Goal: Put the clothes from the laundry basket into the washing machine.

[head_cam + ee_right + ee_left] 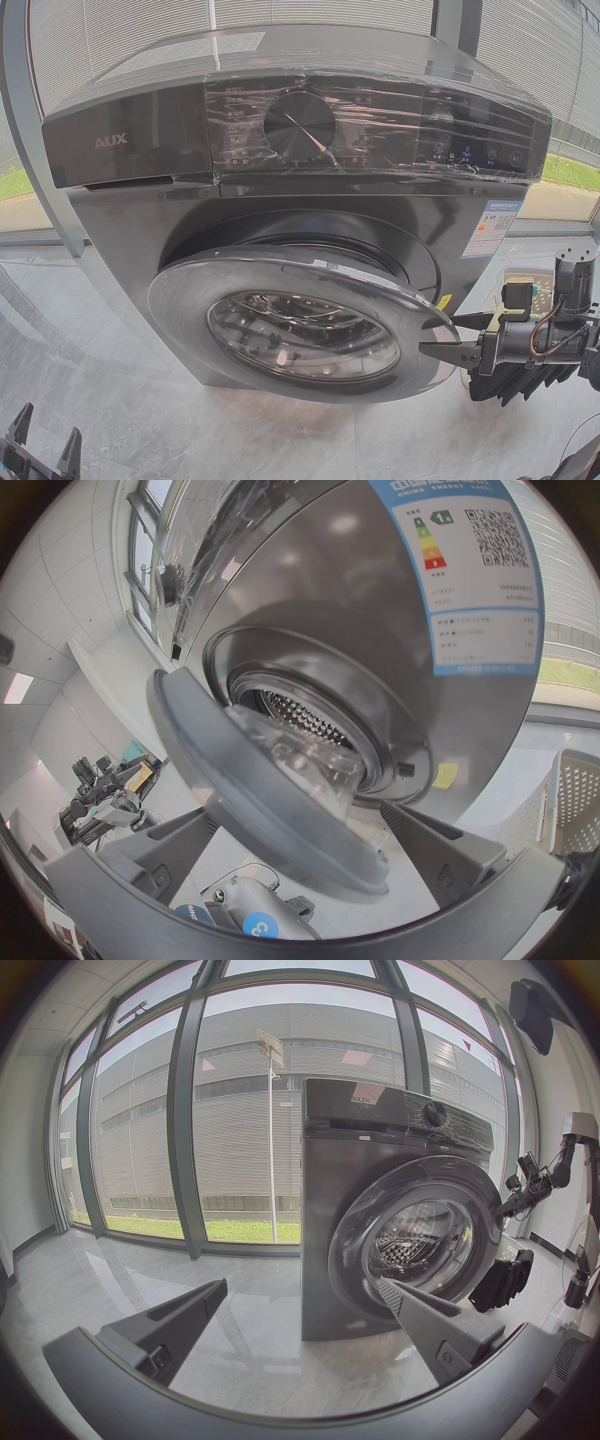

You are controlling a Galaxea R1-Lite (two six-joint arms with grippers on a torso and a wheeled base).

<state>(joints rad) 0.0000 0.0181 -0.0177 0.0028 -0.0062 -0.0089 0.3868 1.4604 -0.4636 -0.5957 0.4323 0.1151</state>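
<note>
Clothes: dark bundle, lower right of frame, apparently draped over the rim of the white perforated laundry basket.
Washing machine: door ajar, perforated drum showing through the gap.
Right gripper: jaws apart, straddling the door's right edge.
Left gripper: lower left, jaws apart, open floor ahead.

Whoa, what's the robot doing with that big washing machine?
The robot's right end effector has its open fingers on either side of the edge of the round glass door of the dark grey washing machine; the door stands partly open. The left end effector sits low, open and holding nothing. Dark clothes hang over the white perforated laundry basket beside the machine.
</note>
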